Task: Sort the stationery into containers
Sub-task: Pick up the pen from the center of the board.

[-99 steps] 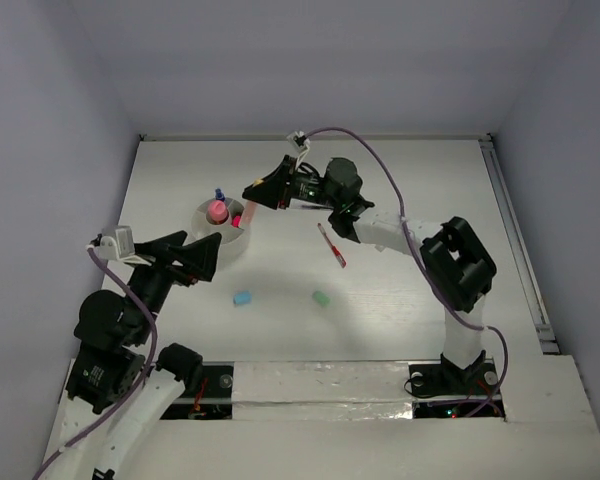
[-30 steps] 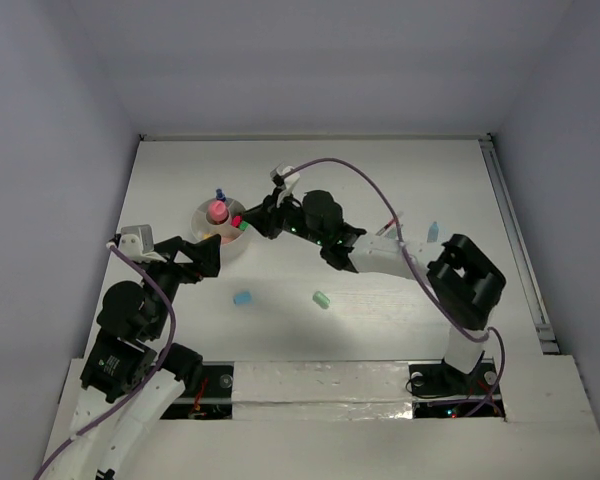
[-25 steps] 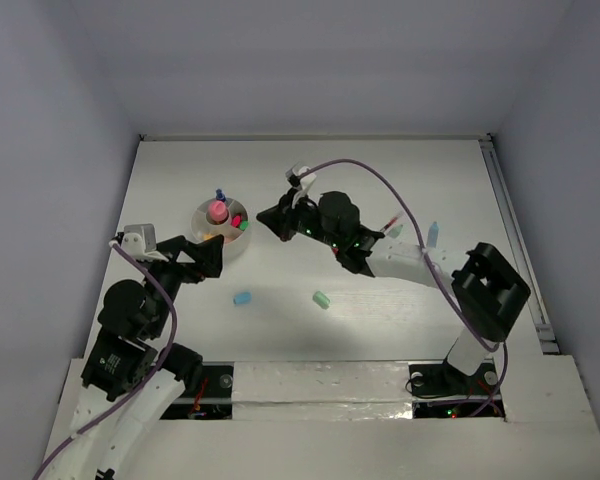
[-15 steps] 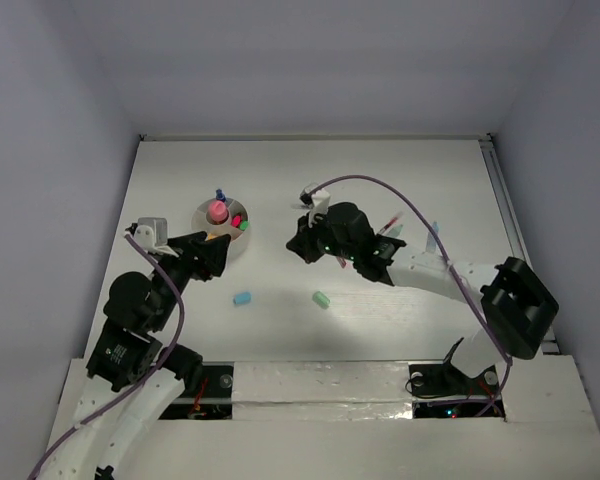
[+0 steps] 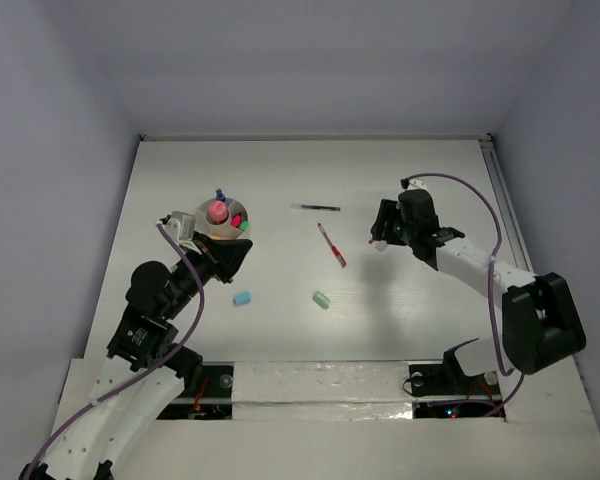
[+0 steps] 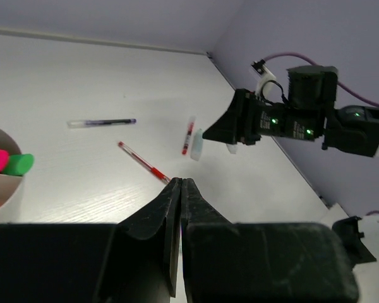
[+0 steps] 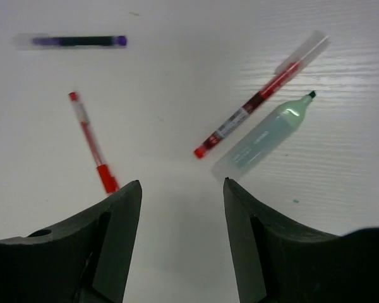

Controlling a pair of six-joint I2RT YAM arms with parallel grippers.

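Note:
The white cup stands at the left of the table, with a pink marker, a green marker and other stationery upright in it. My left gripper is shut on nothing, just to the near right of the cup; its wrist view shows the jaws pressed together. My right gripper hangs open over the right side of the table, with bare table between its jaws. Just ahead of it lie a red pen with a clear cap and a pale-green marker.
Another red pen and a purple pen lie mid-table. A light-blue eraser and a mint eraser lie nearer the arms. A rail runs along the table's right edge.
The right arm has swung from the cup to the right side of the table and opened its jaws. The left gripper has shut and moved in beside the cup.

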